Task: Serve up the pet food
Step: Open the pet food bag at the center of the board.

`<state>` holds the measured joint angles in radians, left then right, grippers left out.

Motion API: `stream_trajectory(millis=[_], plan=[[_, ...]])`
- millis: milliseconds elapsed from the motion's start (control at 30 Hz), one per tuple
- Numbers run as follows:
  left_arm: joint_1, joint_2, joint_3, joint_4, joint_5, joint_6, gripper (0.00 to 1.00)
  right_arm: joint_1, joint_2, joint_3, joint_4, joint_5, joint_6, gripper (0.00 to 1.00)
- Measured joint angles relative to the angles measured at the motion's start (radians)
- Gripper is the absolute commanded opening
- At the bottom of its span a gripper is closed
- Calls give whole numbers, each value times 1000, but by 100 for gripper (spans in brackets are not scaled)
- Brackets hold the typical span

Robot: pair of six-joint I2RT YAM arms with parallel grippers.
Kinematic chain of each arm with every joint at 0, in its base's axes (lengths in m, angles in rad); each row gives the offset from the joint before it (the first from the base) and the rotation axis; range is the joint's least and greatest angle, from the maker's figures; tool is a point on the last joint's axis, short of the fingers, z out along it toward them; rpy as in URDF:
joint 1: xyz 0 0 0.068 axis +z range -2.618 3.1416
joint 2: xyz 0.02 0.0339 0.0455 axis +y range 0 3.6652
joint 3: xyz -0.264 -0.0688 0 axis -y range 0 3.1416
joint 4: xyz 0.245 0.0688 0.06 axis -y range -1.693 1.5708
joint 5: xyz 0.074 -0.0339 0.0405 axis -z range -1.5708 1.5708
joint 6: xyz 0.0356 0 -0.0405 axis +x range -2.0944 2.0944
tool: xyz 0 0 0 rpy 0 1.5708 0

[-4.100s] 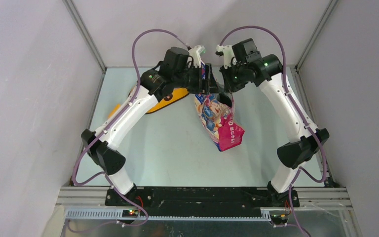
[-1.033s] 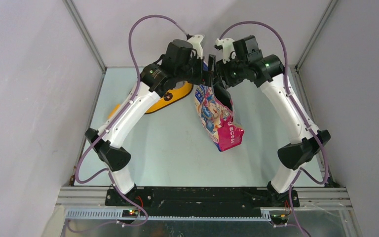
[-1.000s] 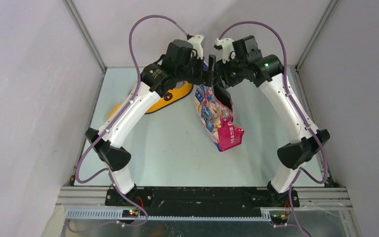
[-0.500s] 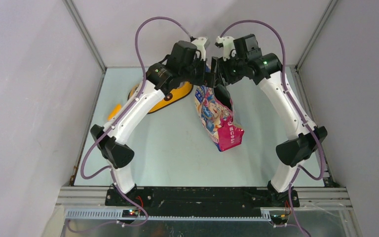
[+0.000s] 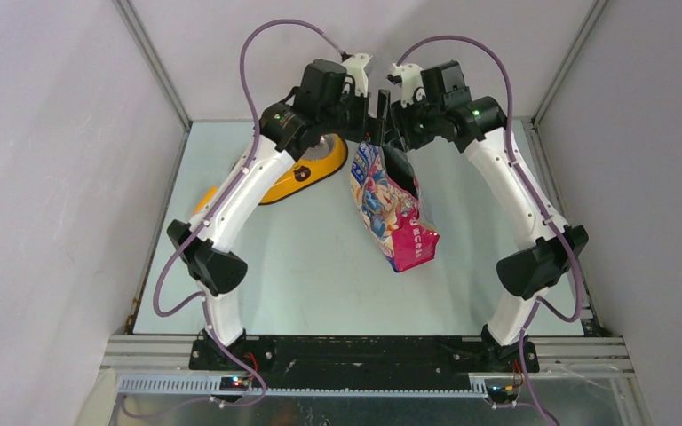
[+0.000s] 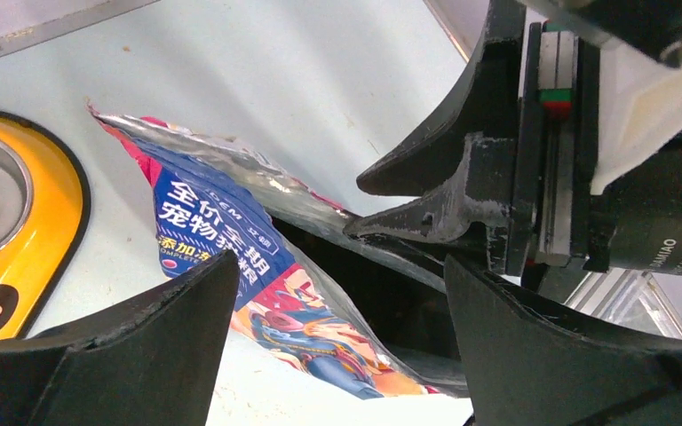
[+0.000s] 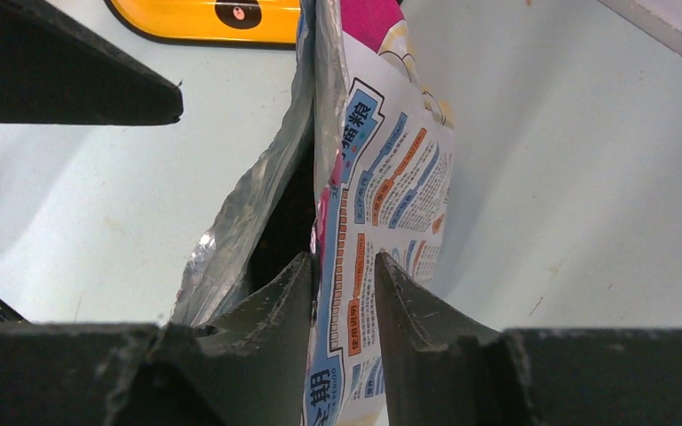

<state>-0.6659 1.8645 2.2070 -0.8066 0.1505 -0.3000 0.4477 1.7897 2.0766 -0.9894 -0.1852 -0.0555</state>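
Treat pouch [image 5: 391,209], standing on table just right of feeder [image 5: 306,173], as soft, slick foil, probably bottom-heavy; close parted fingers of right gripper [image 7: 337,266] on one wall of its gaping mouth, and take opposite lip with left gripper [image 6: 339,260], spread wide and empty

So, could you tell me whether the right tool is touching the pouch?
Touching. The right wrist view shows the right tool's fingers on either side of one wall of the pouch at its open mouth, not yet pinching it.
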Motion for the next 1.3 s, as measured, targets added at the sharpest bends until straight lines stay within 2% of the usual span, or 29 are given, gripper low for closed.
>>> stream_trajectory(millis=[367, 867, 1300], plan=[[17, 51, 6, 21, 57, -1, 82, -4, 0, -24, 4, -2, -1, 32], [16, 6, -100, 22, 38, -24, 86, -27, -29, -97, 43, -76, 4, 31], [14, -32, -98, 29, 9, -24, 77, -45, -51, -119, 50, -91, 14, 27]])
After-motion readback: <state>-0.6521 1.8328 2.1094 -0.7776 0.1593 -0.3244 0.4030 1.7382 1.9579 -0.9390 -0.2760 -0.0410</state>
